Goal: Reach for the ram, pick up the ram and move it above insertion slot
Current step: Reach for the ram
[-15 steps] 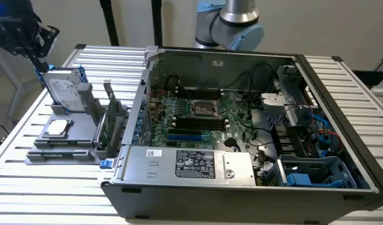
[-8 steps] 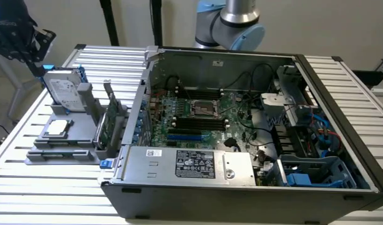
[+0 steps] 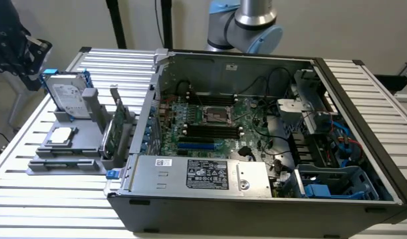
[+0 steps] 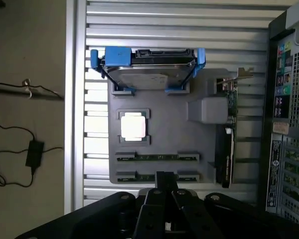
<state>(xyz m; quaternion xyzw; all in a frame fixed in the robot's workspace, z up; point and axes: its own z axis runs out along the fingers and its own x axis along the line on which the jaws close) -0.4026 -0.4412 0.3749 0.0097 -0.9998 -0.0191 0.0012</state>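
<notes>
while a robot arm (image 3: 253, 22) is seen behind an open computer case (image 3: 256, 214) in the exterior view, the black end effector (image 4: 165, 179) is shown in the wrist view with its fingers (image 4: 160, 182) drawn together and nothing held between them. it is held well above a gray fixture tray (image 4: 169, 132) that is set on a slatted metal tabletop (image 3: 38, 204), at the exterior view's left of the case. the ram (image 4: 157, 157) is seated edge-on in a holder of that tray, a thin green stick, with a second ram stick (image 4: 137, 177) seated parallel just beside it; the ram is placed between a square processor chip (image 4: 133, 126) and the second ram stick. the end effector's tip is seen over the middle of the second ram stick, touching neither. a silver hard drive (image 4: 148, 69) in a blue frame is stood upright at the tray's end farthest from the sticks, and a green expansion card (image 4: 230, 134) with a metal bracket is stood along the tray's side nearest the case. inside the case, a motherboard (image 3: 217, 117) with black memory slots (image 3: 213, 130) is laid flat.
</notes>
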